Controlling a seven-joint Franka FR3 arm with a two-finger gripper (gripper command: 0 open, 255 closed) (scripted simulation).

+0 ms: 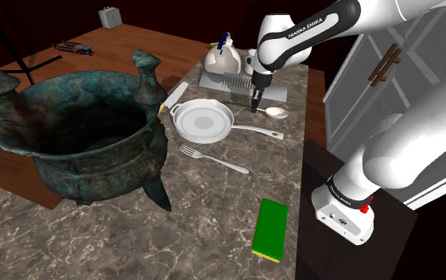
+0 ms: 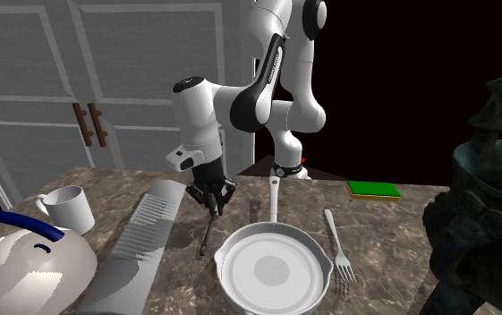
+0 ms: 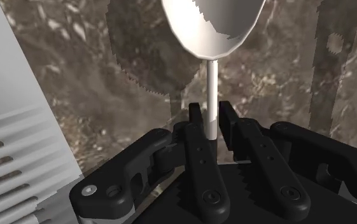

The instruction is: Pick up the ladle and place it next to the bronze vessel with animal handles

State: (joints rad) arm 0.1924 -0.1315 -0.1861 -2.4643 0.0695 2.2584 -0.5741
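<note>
Wrist view is showing the gripper [image 3: 212,116] clamping the ladle [image 3: 212,25] by its handle — bowl pointing ahead — the bronze vessel [image 1: 78,143] sitting well apart toward the shoulder view's left.

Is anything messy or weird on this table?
Nothing looks spilled or broken. The pan and fork lie flat on the counter, and the pincer clasps the ladle by its handle. The only funny thing is the greenish pot, which looks huge beside the pan.

The ladle [image 3: 212,25] is pale silver and the gripper [image 3: 212,113] black. The vessel [image 1: 94,135] is mottled blue-green; near it, the counter [image 1: 213,215] is brown veined marble, the pan [image 1: 203,121] white, the block [image 1: 272,227] green.
</note>
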